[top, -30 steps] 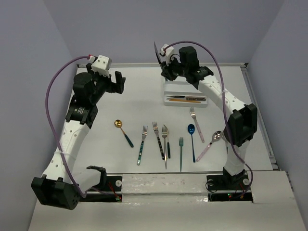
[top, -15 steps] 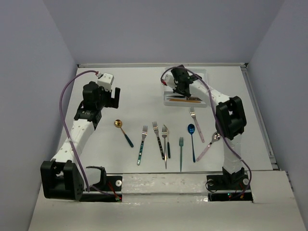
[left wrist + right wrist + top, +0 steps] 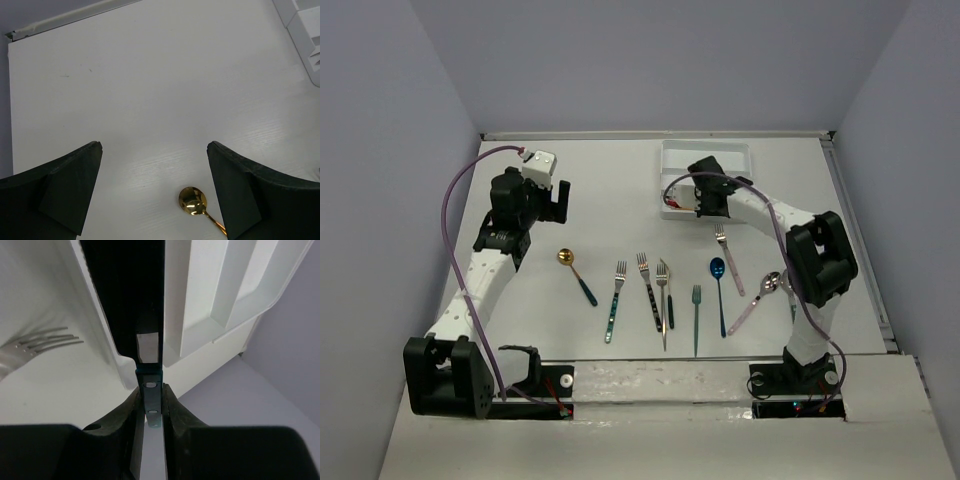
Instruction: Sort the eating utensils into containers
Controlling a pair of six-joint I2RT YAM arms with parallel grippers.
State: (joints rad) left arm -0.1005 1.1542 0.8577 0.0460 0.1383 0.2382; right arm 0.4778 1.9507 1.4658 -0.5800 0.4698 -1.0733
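My right gripper [image 3: 704, 200] is shut on a teal-handled knife [image 3: 149, 382], held over the near compartment of the white cutlery tray [image 3: 667, 152]; the tray's ribs also show in the right wrist view [image 3: 200, 300]. Whether the knife touches the tray I cannot tell. My left gripper [image 3: 554, 196] is open and empty above a gold spoon [image 3: 192, 201] with a teal handle [image 3: 576, 274]. Several forks and spoons lie in a row on the table: a teal-handled fork [image 3: 614, 300], a teal fork [image 3: 696, 316], a blue spoon [image 3: 719, 288], a pink-handled spoon [image 3: 756, 300].
A silver fork [image 3: 725, 256] lies just in front of the tray; its tines show in the right wrist view [image 3: 45, 342]. A dark-handled fork [image 3: 648, 290] and a fork and a knife side by side [image 3: 664, 300] lie mid-table. A raised rail [image 3: 650, 134] borders the table at the back.
My right arm came down from high above the tray to its near compartment with the knife. My left arm dropped lower and drew back toward the gold spoon.
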